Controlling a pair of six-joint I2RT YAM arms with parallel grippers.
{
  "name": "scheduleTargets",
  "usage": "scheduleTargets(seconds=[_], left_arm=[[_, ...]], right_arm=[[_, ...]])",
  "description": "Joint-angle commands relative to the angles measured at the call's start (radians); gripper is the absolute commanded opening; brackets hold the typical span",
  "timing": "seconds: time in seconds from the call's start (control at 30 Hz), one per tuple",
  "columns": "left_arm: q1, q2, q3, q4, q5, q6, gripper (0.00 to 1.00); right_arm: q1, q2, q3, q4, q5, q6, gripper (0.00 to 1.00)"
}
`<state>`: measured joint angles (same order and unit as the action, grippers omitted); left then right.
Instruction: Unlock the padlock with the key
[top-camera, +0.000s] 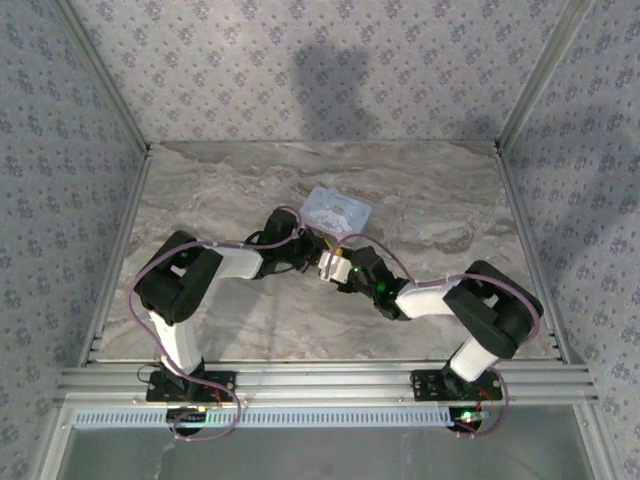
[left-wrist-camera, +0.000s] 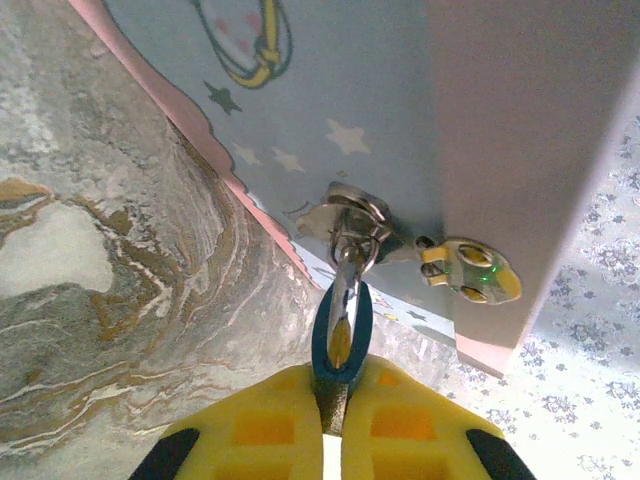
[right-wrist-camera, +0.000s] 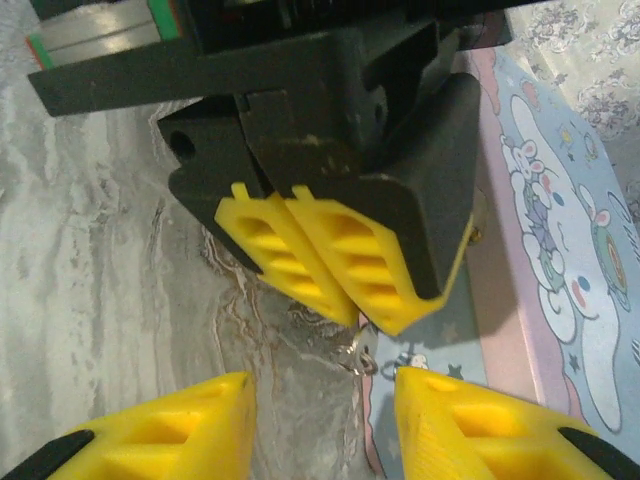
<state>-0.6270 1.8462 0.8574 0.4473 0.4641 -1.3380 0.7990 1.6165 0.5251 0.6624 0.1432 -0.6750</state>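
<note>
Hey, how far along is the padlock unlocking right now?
Done: the left end effector grips the padlock, whose shackle sits through the hasp of the tin. In hand: the open right end effector hovers beside it. Left: the actual unlocking; the shackle looks closed.

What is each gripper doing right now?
Left gripper: closed on the padlock.
Right gripper: open, holding nothing.

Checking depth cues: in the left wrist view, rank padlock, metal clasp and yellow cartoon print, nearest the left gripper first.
1. padlock, between the left gripper fingers.
2. metal clasp, just above it.
3. yellow cartoon print, frame top.
</note>
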Motion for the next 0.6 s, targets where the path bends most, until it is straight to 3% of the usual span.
scheduleTargets(seconds=[0.0,0.4,0.57], left_arm=[[-0.010,-0.025,0.026,-0.009,0.022,-0.013,0.00],[-0.010,-0.024,0.029,-0.012,0.025,-0.015,0.00],[-0.011,-0.025,0.032,-0.012,0.027,-0.016,0.00]], right_arm=[[-0.006,0.047,0.029,0.074,0.006,-0.022,0.41],[-0.043,0.110,0.042,0.124,0.000,0.020,0.39],[-0.050,0.138,0.045,0.150,0.009,0.030,0.33]])
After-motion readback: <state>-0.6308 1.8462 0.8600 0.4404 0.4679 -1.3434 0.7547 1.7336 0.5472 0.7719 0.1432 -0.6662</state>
